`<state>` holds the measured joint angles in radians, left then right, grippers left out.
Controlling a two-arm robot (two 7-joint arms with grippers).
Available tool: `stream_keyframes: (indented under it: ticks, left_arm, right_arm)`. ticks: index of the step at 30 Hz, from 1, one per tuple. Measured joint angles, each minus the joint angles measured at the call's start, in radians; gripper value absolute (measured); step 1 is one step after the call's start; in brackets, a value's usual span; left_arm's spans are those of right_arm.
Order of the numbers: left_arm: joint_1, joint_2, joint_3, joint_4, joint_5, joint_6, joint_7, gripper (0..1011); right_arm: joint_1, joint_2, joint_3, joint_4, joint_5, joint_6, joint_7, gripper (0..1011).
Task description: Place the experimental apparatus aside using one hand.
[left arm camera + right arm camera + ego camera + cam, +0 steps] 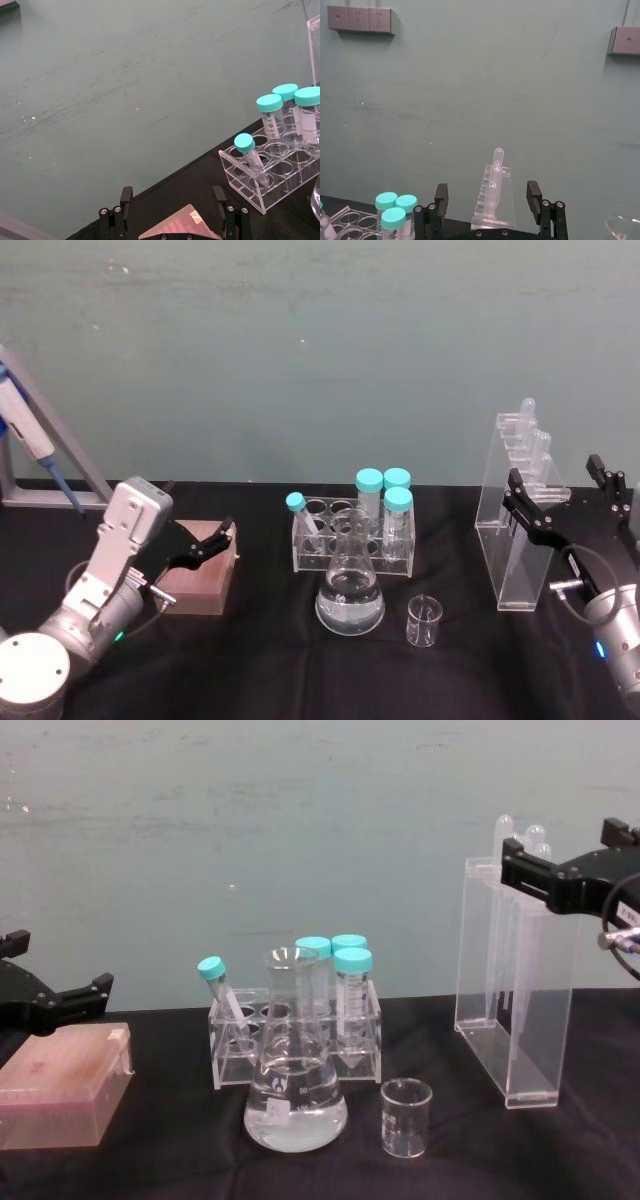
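Right gripper (570,495) is spread wide at the upper part of the pipette stand (515,560). In the wrist view the stand top is seen between the fingers (527,508); contact cannot be confirmed. The stand is tall, narrow and acrylic, so it is judged slick. If it is clamped this high it may be tipped or lost when lifted or dragged, and the loose pipettes (527,420) poking up above the gripper could be shaken out. An off-centre closure would be expected to twist the stand on the black table top (460,680). The beaker (424,620) sits below and to the gripper's inner side, with the conical flask (350,595) of liquid farther the same way and the tube rack (340,540) behind it. An inward swing could knock the beaker over or spill the flask, so an outward move is judged safer. Flask and beaker are not yet dealt with. Left gripper (210,543) is also spread, idle by a brown box (200,580), well apart from the glassware.
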<state>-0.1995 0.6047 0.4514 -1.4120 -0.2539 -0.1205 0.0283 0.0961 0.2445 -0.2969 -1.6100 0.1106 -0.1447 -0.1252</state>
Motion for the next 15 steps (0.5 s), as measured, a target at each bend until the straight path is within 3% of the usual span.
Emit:
stream_keyframes:
  ticks: [15]
  left_arm:
    - [0.0,0.0,0.0,0.0,0.0,0.0,0.0,1000]
  right_arm:
    - [0.005,-0.044,0.037,0.029,-0.001,0.063,0.025,1000]
